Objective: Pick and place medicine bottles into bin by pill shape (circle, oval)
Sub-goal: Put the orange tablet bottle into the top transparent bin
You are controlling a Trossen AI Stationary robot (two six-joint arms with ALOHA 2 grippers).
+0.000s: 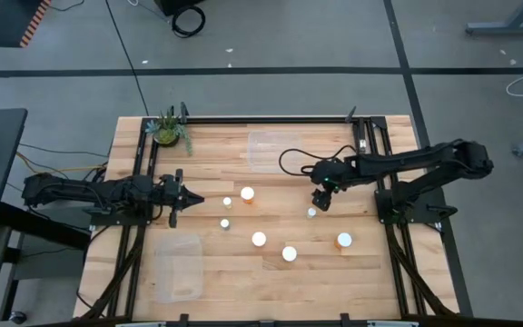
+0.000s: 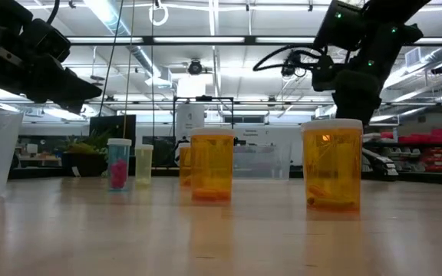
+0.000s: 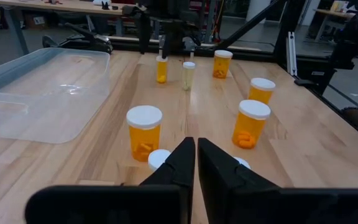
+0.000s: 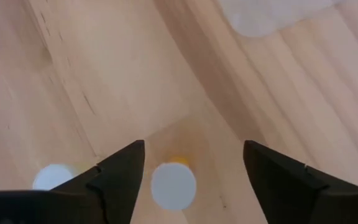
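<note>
One bottle (image 4: 173, 185): we see its white cap straight below, between the fingers.
Right gripper (image 4: 193, 171): spread wide, nearest.
Left gripper (image 3: 196, 163): pressed together.

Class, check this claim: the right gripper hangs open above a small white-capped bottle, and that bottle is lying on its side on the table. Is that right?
Not quite. The right gripper does hang open above the small bottle, but the bottle stands upright: the right wrist view looks straight down onto its round white cap between the spread fingers, and in the high view the gripper hides that cap.
</note>
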